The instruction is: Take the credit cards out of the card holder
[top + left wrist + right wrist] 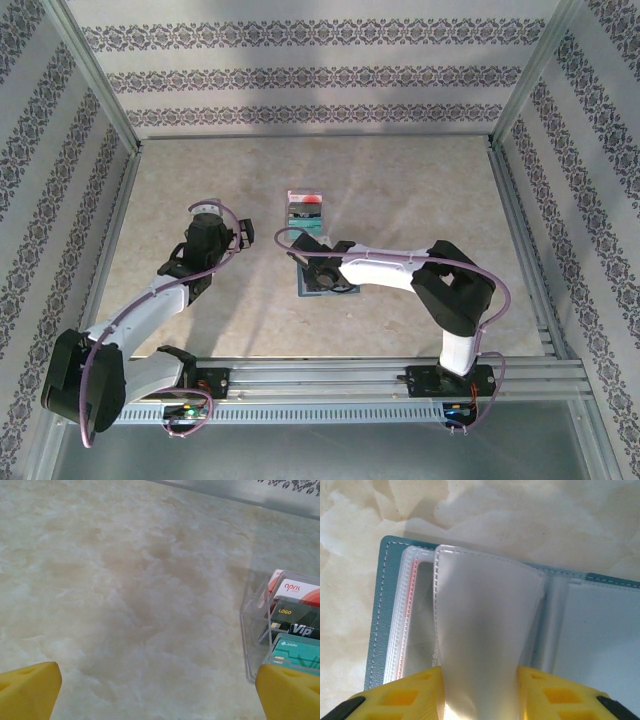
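Right gripper (480, 695), half-closed, pinches a translucent plastic sleeve (485, 620) of the slate-blue soft card holder (377, 605), open on the table (520, 520). 3 plastic credit cards (295, 625) stand in a clear box (250, 630); a pink edge (412, 580) hints 1 remains. Left gripper (160, 690) wide, empty.

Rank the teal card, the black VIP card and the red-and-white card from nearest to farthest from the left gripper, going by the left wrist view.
From the open left gripper:
1. teal card, lowest in the clear stand, at the view's right edge.
2. black VIP card, on the middle step just behind it.
3. red-and-white card, at the back of the stand.
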Controlling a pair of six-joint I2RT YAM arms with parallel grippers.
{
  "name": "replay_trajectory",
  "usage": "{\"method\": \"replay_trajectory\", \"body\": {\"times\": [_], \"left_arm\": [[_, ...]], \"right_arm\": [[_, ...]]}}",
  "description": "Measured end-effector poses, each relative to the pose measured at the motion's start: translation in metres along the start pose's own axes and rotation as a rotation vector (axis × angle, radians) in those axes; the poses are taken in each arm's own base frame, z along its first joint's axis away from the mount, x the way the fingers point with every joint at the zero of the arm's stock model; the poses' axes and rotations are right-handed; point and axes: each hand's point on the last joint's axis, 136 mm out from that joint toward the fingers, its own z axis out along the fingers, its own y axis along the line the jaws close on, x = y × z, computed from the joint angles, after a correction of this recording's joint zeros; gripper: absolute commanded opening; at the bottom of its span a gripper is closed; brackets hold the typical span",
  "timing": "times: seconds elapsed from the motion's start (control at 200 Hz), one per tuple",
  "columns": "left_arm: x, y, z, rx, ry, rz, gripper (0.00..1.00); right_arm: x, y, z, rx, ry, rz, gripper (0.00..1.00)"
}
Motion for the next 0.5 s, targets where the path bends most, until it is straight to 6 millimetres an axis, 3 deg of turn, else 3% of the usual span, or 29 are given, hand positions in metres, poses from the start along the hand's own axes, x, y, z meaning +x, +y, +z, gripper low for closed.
{"method": "replay_trajectory", "body": {"times": [0.26,0.5], "left_arm": [[-0.01,0.0,-0.01,0.011,-0.04,-0.011,0.99],[-0.018,0.001,-0.017,0.01,-0.072,-0.019,0.99]], "right_arm": [[0.001,-0.021,-0.011,0.059,-0.028,-0.001,0.52],[-0.005,-0.047,-0.015,0.116,-0.055,0.029,0.52]]}}
